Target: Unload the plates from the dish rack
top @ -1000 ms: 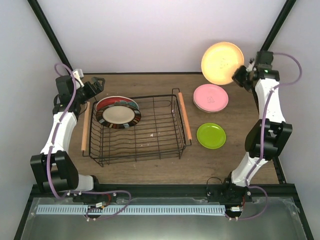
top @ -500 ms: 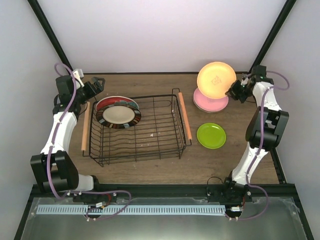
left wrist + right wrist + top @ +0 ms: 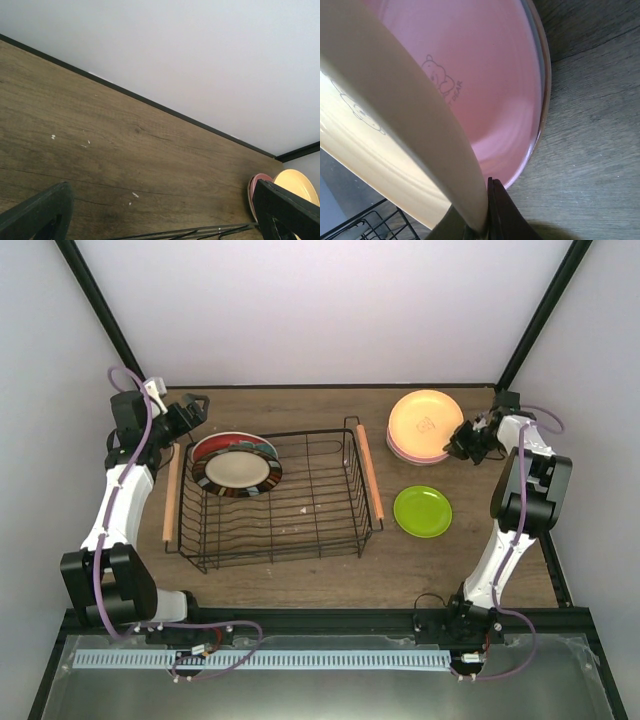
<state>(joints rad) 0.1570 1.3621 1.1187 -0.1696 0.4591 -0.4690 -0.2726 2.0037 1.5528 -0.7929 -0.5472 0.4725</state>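
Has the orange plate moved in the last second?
Yes. The right tool has lowered the orange plate from high against the back wall down over the pink plate, beside the dish rack.

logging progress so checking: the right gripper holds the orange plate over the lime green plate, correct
Not quite. The right gripper holds the orange plate over the pink plate, not the lime green plate, which lies apart. The right wrist view shows pink directly under it.

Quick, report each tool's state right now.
Left tool: open, holding nothing.
Right tool: closed on the rim of the orange plate, above the pink plate.
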